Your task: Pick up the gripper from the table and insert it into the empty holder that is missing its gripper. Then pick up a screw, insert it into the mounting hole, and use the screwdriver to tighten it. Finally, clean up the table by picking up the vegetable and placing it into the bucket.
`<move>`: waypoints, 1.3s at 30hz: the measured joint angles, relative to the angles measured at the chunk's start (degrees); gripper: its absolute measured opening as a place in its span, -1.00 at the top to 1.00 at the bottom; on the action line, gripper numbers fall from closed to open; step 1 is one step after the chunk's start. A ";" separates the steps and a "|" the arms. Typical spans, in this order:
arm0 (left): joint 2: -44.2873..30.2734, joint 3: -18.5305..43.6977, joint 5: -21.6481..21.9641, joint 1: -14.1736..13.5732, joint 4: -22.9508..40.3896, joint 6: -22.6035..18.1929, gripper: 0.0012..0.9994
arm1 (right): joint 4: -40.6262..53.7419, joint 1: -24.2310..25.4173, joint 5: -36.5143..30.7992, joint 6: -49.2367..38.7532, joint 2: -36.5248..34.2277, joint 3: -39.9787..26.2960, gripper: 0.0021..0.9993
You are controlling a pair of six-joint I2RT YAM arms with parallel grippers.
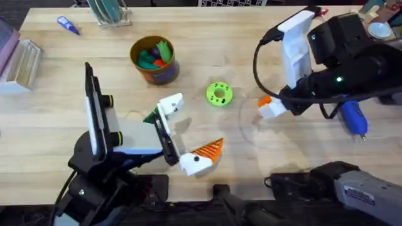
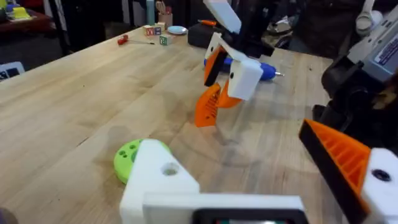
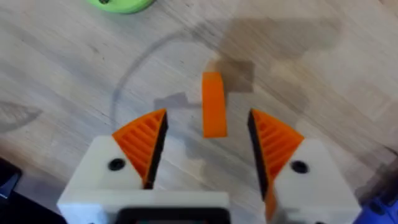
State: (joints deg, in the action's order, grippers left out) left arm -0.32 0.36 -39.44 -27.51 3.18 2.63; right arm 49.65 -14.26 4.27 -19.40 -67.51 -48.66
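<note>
The loose orange gripper (image 3: 213,102) stands on the table (image 1: 56,119), directly between the orange-padded fingers of my open right gripper (image 3: 207,124), which hovers just above it (image 1: 267,107). The left wrist view shows the piece (image 2: 207,107) below that gripper (image 2: 231,70). My left gripper (image 1: 186,130) is open wide. One of its fingers is the bare white holder (image 1: 171,104) (image 2: 158,180); the other carries an orange pad (image 1: 208,149). The blue screwdriver (image 1: 353,118) lies under my right arm. The dark-green vegetable (image 1: 151,116) peeks out beside the holder. The bucket (image 1: 154,59) holds toy vegetables.
A bright-green disc (image 1: 218,94) lies between the two grippers. A small blue-handled tool (image 1: 68,25) and a rack (image 1: 110,12) sit at the back left, and a clear box (image 1: 19,59) at the left edge. Dark equipment (image 1: 339,182) occupies the front right.
</note>
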 joint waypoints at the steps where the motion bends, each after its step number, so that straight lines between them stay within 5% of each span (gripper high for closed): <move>1: 0.01 0.01 0.00 0.00 0.02 0.00 -0.97 | 0.03 0.00 -0.17 -0.07 0.00 0.00 -0.52; 4: 0.02 0.00 0.00 0.00 0.02 0.00 -0.97 | -0.03 0.00 -0.47 -0.35 0.00 0.00 -0.18; 35: 0.00 0.02 0.00 0.00 0.02 0.00 -0.97 | -1.22 0.00 -1.49 -0.37 -1.94 -0.04 0.19; 36: 0.00 0.02 0.00 0.00 0.02 0.00 -0.97 | -1.22 0.00 -1.49 -0.39 -1.94 -0.04 0.26; 37: 0.00 0.02 0.00 0.00 0.02 0.00 -0.97 | -1.27 0.00 -1.62 -0.43 -1.92 -0.04 0.76; 39: 0.01 0.00 0.00 0.00 0.02 0.00 -0.97 | -1.65 0.02 -1.76 -0.39 -1.92 -0.04 0.97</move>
State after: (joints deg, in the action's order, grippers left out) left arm -0.31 0.36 -39.44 -27.51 3.20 2.63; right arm 48.00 -14.24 2.51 -19.78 -69.43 -48.71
